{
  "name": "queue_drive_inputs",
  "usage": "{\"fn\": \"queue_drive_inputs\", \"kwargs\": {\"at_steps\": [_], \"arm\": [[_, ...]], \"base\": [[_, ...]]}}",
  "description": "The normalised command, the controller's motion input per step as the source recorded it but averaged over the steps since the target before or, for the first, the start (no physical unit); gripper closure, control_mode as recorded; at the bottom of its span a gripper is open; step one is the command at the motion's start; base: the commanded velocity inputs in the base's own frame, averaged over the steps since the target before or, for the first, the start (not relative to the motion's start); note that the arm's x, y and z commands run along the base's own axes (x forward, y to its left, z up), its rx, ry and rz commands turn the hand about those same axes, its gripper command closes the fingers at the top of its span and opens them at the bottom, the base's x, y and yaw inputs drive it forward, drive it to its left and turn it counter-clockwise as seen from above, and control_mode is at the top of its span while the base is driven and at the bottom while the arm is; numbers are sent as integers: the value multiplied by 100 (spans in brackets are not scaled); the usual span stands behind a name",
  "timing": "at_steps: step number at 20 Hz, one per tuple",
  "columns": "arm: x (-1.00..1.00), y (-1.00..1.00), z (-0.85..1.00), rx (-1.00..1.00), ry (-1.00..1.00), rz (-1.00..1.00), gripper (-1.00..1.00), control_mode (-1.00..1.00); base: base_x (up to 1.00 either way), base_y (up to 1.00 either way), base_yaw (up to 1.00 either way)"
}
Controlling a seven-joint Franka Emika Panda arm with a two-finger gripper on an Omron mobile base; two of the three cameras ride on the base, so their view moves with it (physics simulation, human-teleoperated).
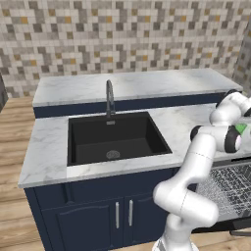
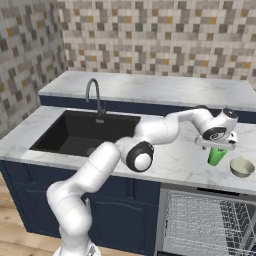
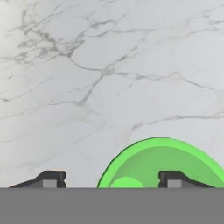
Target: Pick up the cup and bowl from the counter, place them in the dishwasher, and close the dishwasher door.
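Observation:
The green cup point(image 2: 216, 156) stands upright on the white marble counter point(image 2: 175, 160), right of the black sink. My gripper point(image 2: 216, 147) hangs just over the cup's rim, pointing down. In the hand view the cup point(image 3: 162, 164) sits at the lower right. One fingertip point(image 3: 173, 179) is over its opening and the other is outside its left wall. The gripper point(image 3: 111, 180) is open, and neither tip touches the rim. The off-white bowl point(image 2: 242, 167) rests just right of the cup. Below them the dishwasher point(image 2: 205, 220) stands open, with its wire rack point(image 1: 230, 188) drawn out. Its door point(image 1: 238, 224) is folded down.
The black sink point(image 1: 115, 139) with a curved faucet point(image 1: 110, 100) takes the counter's left half. A raised marble ledge point(image 1: 132, 86) runs along the tiled back wall. Navy cabinet doors point(image 1: 103, 223) stand under the sink. My arm's elbow point(image 2: 140, 155) hangs over the counter's front edge.

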Motion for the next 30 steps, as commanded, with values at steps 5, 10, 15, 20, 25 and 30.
{"fn": "queue_drive_inputs", "kwargs": {"at_steps": [5,10,15,20,25,30], "arm": [[6,0,-13,0,0,0,100,-100],[-29,21,0,0,-3,0,100,-100],[-42,54,0,0,-5,0,100,-100],[-43,78,0,-1,-6,0,100,-100],[-40,85,-3,-7,-5,0,100,-100],[-42,87,-3,-12,-6,0,100,-100]], "base": [[0,0,0],[0,0,0],[0,0,0],[0,0,0],[0,0,0],[0,0,0]]}}
